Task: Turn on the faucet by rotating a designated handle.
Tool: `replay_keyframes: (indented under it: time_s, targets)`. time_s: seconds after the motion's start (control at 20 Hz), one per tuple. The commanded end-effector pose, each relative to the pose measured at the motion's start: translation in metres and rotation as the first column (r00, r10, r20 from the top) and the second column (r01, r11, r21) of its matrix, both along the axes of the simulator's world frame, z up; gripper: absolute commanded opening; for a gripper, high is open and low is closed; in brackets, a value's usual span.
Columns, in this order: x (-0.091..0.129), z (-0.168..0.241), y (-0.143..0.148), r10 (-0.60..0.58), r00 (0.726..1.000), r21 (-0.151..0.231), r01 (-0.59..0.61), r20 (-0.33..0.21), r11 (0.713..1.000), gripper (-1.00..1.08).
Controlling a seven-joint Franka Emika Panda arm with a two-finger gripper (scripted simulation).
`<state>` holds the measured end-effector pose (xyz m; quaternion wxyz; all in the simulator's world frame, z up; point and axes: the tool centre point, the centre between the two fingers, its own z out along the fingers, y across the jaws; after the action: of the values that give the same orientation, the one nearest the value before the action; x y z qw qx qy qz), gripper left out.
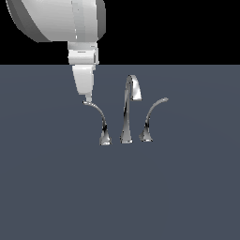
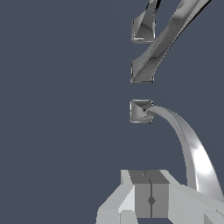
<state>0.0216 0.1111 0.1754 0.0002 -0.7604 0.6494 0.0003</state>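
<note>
exterior view shows the gripper [image 1: 87, 99] with fingers pressed together, its tip close to the free end of the handle [image 1: 99, 118], the leftmost piece of the faucet [image 1: 127, 112] there.

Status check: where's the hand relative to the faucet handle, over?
Hand fingers closed together, holding nothing, tip at the outer end of the handle. Contact unclear. Spout and second lever stand clear; nothing in the way.
</note>
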Motion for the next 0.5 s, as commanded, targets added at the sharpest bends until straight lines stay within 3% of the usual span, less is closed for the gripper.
replay_keyframes:
  time_s: [0.0, 0.45]
  targets:
    - [0.0041, -0.0039, -0.0027, -0.02, 1.0, -0.001, 0.02, 0.0, 1.0, -1.0]
    - [0.003, -0.0054, -0.0032, -0.029, 1.0, -0.001, 0.029, 0.0, 1.0, -1.0]
